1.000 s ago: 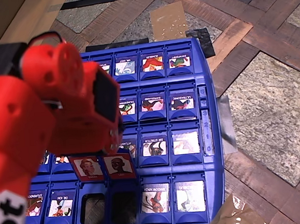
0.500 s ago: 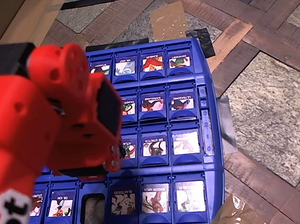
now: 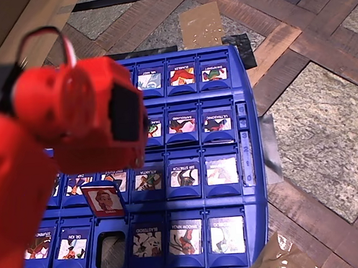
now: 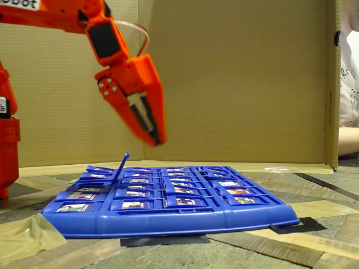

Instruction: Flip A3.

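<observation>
While the orange-red arm (image 4: pixel 67 17) hangs above the blue game board (image 4: pixel 168 221), its gripper (image 4: pixel 157 137) points down and to the right in the fixed view, well clear of the tiles; the two fingers lie close together with at most a thin gap near the tips, and nothing is held between them; in the overhead view the arm's body hides the fingers, so their spread cannot be read there. A3 (image 3: pixel 147 239) lies flat in the bottom row of the overhead view, third slot from the right, showing its blue-framed face with the word BLASTEROID above a cartoon; just left of it is an empty dark slot (image 3: pixel 110 250), and right of it two more flat blue tiles. One red-framed tile (image 3: pixel 103 199) with a pale, reddish-haired portrait stands raised just above that empty slot; in the fixed view the same tile (image 4: pixel 122 166) rises tilted from the board's left part. The board rests on a patterned wood-and-stone floor (image 3: pixel 327 128), with a cardboard wall (image 4: pixel 241 78) behind it.
</observation>
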